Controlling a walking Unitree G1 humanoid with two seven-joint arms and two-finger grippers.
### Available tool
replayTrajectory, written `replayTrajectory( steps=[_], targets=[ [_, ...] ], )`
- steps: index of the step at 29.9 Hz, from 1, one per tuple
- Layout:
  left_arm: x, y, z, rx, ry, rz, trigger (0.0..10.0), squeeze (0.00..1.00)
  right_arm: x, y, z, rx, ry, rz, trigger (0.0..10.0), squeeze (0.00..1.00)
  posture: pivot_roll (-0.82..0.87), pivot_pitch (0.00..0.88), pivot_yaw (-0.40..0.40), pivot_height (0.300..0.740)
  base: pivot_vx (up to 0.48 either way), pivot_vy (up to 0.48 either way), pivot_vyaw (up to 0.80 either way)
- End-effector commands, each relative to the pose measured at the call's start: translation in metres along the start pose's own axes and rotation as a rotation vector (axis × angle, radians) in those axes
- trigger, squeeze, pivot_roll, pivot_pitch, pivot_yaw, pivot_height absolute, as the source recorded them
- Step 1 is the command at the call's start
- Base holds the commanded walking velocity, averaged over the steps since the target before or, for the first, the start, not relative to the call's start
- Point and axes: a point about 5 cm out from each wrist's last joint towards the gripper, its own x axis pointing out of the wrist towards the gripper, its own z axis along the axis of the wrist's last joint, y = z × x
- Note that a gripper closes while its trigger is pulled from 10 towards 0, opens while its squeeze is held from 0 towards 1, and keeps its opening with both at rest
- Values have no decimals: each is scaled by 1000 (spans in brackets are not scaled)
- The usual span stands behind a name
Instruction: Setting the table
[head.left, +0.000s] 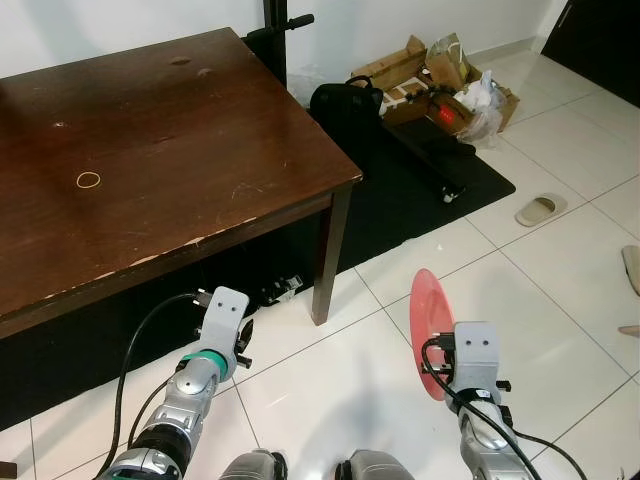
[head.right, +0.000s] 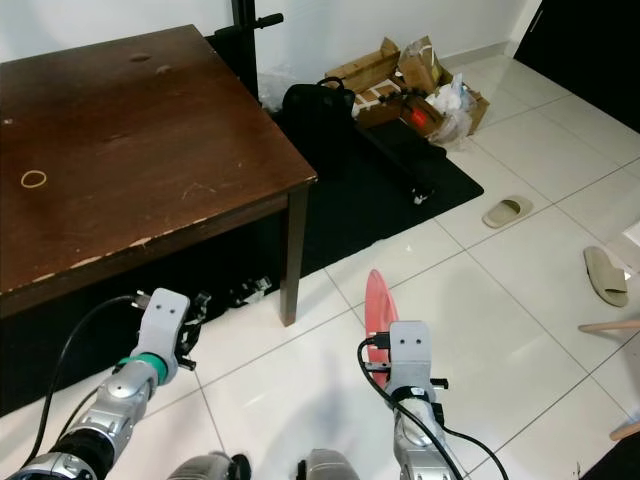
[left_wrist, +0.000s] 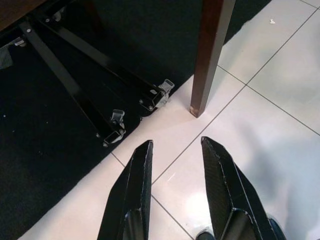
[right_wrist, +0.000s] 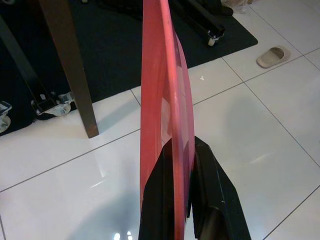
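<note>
A dark brown wooden table (head.left: 170, 150) stands ahead and to the left, its near right leg (left_wrist: 210, 55) on the white tiles. My right gripper (right_wrist: 182, 165) is shut on the rim of a pink plate (head.left: 427, 330), held on edge above the floor to the right of the table. In the right wrist view the plate (right_wrist: 162, 90) rises straight up from between the black fingers (right_wrist: 212, 190). My left gripper (left_wrist: 175, 160) hangs open and holds nothing, low in front of the table's near edge, over the tile beside a black mat.
A small ring (head.left: 88, 180) lies on the tabletop. Under the table sit black wheeled frames (left_wrist: 115, 130) on a black mat (head.left: 420, 190). A black bag (head.left: 345, 105) and a box of clutter (head.left: 445, 85) stand behind. Slippers (head.left: 540, 210) lie on the tiles to the right.
</note>
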Motion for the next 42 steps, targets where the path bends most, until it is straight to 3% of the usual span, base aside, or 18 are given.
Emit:
replayTrajectory(
  steps=[1,27,42],
  targets=[
    [-1,-1,-5,-2,19,-2,10000,0,-1,-2,-3,-4,6,-2,10000,0,-122,0,28,740,0,0,0],
    [-6,3,-14,-9,43,8,10000,0,-4,0,-10,9,36,-10,10000,0,-118,0,33,740,0,0,0],
    [-12,7,-24,-32,72,21,10000,0,1,11,-9,43,50,6,10000,0,-84,0,29,740,0,0,0]
  ],
)
